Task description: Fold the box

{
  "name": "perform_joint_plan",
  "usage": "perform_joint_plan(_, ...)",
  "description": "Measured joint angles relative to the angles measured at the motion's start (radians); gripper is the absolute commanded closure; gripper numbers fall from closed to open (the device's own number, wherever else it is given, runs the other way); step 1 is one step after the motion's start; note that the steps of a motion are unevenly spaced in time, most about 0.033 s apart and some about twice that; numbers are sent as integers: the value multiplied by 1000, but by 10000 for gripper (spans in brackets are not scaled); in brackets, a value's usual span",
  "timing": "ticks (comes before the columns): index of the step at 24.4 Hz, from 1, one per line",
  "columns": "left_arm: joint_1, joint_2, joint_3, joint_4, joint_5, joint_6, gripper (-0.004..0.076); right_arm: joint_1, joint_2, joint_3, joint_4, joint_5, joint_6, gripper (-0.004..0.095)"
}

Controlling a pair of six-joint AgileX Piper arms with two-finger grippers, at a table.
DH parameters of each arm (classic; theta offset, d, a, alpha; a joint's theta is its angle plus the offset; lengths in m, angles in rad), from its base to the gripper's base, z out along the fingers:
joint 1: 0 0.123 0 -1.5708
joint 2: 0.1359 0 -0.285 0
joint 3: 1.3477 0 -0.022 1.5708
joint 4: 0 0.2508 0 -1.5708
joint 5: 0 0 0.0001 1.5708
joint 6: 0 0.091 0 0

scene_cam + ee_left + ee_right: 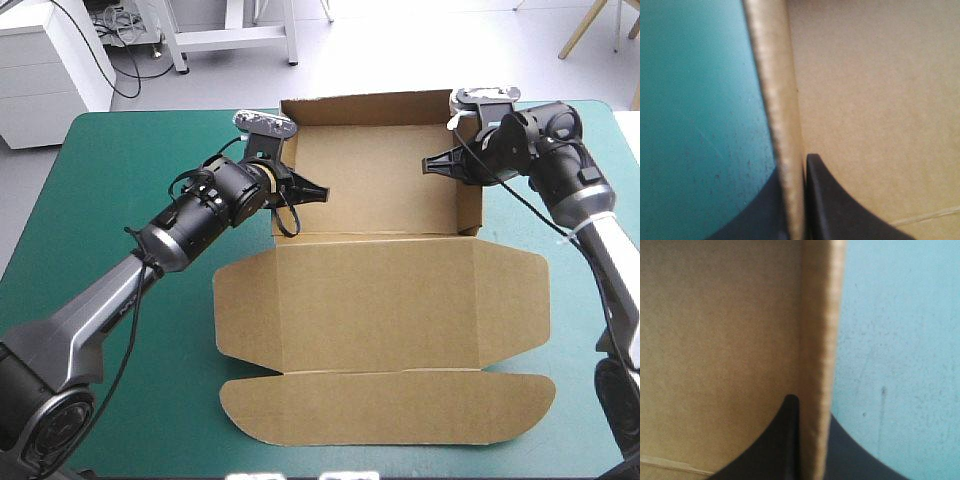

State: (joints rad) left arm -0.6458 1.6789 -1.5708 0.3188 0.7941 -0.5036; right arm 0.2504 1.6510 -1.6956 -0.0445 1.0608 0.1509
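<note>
The brown box (375, 185) is held up as an open tray toward the table's far side, its back and side walls raised, and its lid (380, 300) lies flat toward the near edge. My left gripper (312, 190) pinches the tray's left wall (777, 110), one black finger inside and one outside. In the left wrist view that gripper (797, 205) is all but shut, the board edge between its fingers (840, 215). My right gripper (432, 165) holds the right wall (820, 340) the same way. Seen from the right wrist, that gripper (812, 445) is shut on the board.
The teal-green cover (120, 180) lies bare on both sides of the box. The lid's rounded tuck flap (390, 405) reaches close to the table's near edge. Both arms slant in over the table toward the tray's side walls.
</note>
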Motion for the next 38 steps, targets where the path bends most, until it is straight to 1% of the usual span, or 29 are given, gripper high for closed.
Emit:
perform_joint_plan(8,0,100,0,-48,92,62,729,0,111,0,27,63,-12,925)
perform_joint_plan(10,0,123,-1,-52,112,68,706,0,135,0,37,71,-25,925)
perform_joint_plan(12,0,141,-3,-55,126,73,645,0,158,1,44,73,-37,922)
perform_joint_plan(15,0,166,-3,-59,141,91,509,-1,179,1,44,73,-54,868)
perform_joint_plan(18,-1,188,-3,-52,158,118,324,-1,184,1,44,73,-74,740)
perform_joint_plan(19,-1,195,-3,-49,166,125,228,-1,184,1,51,73,-80,601)
perform_joint_plan(20,-2,203,-3,-48,173,134,195,0,184,1,66,73,-92,518)
perform_joint_plan(21,-3,205,-3,-49,174,136,169,0,184,1,77,73,-97,336)
perform_joint_plan(22,-3,205,-3,-51,176,143,168,1,184,1,95,73,-102,266)
perform_joint_plan(23,-2,205,-3,-52,175,144,168,1,184,1,102,73,-105,131)
perform_joint_plan(24,0,205,-3,-57,173,146,168,1,184,0,104,73,-110,100)
perform_joint_plan(25,2,205,-3,-59,173,147,168,1,184,0,104,73,-111,86)
perform_joint_plan(30,4,205,-12,-68,185,147,168,1,184,0,84,76,-113,98)
perform_joint_plan(33,4,198,-51,-77,187,147,168,1,184,0,81,76,-113,98)
perform_joint_plan(38,5,112,-78,-63,166,147,168,1,156,0,79,43,-113,98)
